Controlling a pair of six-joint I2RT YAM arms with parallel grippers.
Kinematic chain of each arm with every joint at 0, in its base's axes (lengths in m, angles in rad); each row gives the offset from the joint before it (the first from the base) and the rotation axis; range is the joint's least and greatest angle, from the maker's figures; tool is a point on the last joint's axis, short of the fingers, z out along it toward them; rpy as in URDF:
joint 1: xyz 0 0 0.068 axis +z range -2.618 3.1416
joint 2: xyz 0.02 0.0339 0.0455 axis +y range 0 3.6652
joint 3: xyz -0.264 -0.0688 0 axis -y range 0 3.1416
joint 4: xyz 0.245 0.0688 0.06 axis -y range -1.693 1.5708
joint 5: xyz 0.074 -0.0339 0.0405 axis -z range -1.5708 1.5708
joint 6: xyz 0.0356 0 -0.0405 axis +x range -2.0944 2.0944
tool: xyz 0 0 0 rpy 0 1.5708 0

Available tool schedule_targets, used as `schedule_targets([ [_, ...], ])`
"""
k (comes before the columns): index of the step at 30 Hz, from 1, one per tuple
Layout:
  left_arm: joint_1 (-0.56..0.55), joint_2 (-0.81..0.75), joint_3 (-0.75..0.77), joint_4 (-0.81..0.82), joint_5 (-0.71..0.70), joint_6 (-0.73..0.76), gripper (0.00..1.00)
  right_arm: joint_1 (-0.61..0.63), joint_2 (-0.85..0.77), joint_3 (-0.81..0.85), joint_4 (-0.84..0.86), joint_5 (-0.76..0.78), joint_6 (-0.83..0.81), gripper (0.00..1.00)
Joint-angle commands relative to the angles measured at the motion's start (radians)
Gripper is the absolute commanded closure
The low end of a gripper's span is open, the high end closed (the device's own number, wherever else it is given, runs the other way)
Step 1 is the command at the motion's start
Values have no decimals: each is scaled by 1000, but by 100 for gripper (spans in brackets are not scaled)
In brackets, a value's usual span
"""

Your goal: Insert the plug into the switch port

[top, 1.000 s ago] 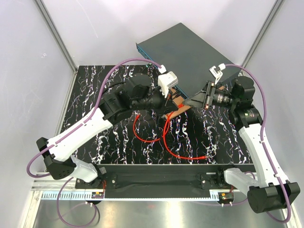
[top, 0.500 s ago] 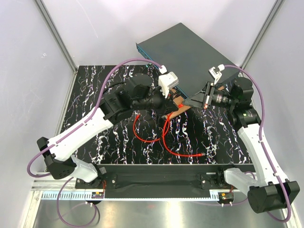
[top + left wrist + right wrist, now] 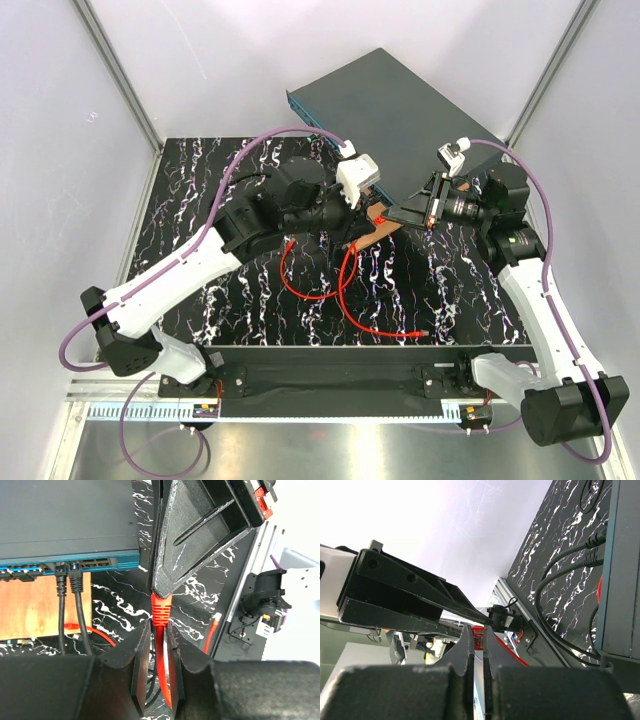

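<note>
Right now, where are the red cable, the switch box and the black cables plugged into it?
red cable (image 3: 161, 612), left wrist view, on its ribbed sleeve.
switch box (image 3: 125, 559), left wrist view, on its teal front strip.
black cables (image 3: 76, 581), left wrist view, on one connector.

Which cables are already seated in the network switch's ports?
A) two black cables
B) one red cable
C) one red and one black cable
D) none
A: the left wrist view shows two black cables entering ports of the network switch, while the red cable's plug sits off to the side, unplugged.
</note>
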Motion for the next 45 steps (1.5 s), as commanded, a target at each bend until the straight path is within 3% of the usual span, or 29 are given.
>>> schedule_targets([
  [1,-3,3,-7,8,-55,31,77,-1,0,7,33,-8,42,100],
  [11,-5,15,-1,-13,-77,53,81,-7,1,-2,16,-5,63,100],
  [13,-5,14,-3,-10,-75,53,85,-7,1,-2,14,-5,62,100],
  [16,-6,10,-1,2,-66,53,100,-7,4,-2,10,-3,59,100],
  [18,-5,9,0,4,-52,47,100,-9,7,3,2,0,46,97],
  [19,-5,10,2,4,-47,36,100,-12,9,12,-18,6,11,68],
  [20,-5,9,2,-2,-44,30,100,-20,9,36,-39,12,-13,49],
  [22,-5,15,2,-32,-52,14,100,-30,6,76,-136,50,-115,19],
  [26,0,30,-30,-70,-81,-32,100,-63,-28,186,-327,165,-266,2],
  [31,17,99,42,-125,-150,-104,100,-125,-59,265,-513,435,-387,0],
  [35,26,127,74,-133,-185,-151,100,-208,-43,291,-622,562,-449,0],
  [40,29,168,115,-145,-239,-231,100,-259,-31,205,-529,449,-435,0],
  [45,31,164,123,-134,-253,-248,100,-264,1,178,-440,437,-454,0],
])
